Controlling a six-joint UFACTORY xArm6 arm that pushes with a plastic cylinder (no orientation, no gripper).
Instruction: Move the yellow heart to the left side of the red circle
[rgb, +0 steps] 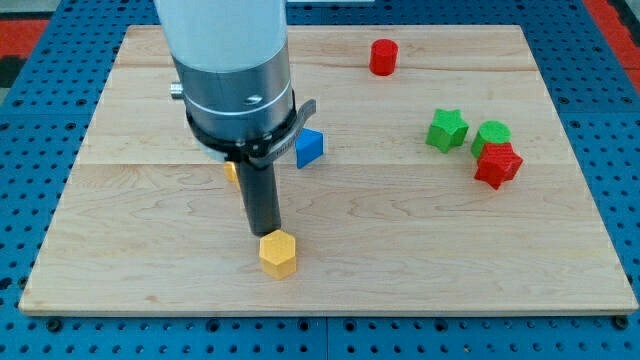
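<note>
The rod's tip (266, 233) is seen touching the yellow hexagon (278, 253), far from the red circle (383, 57); a yellow block (231, 171), partly hidden, is glimpsed behind. No gripper is fitted.

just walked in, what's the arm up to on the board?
The arm is pushing blocks around a wooden board with its rod. My tip sits right at the top edge of a yellow hexagon block near the view's bottom. Another yellow block, mostly hidden behind the rod, may be the heart. The red circle stands far off near the view's top. A blue block lies beside the arm; a green star, a second green block and a red star cluster at the view's right.
</note>
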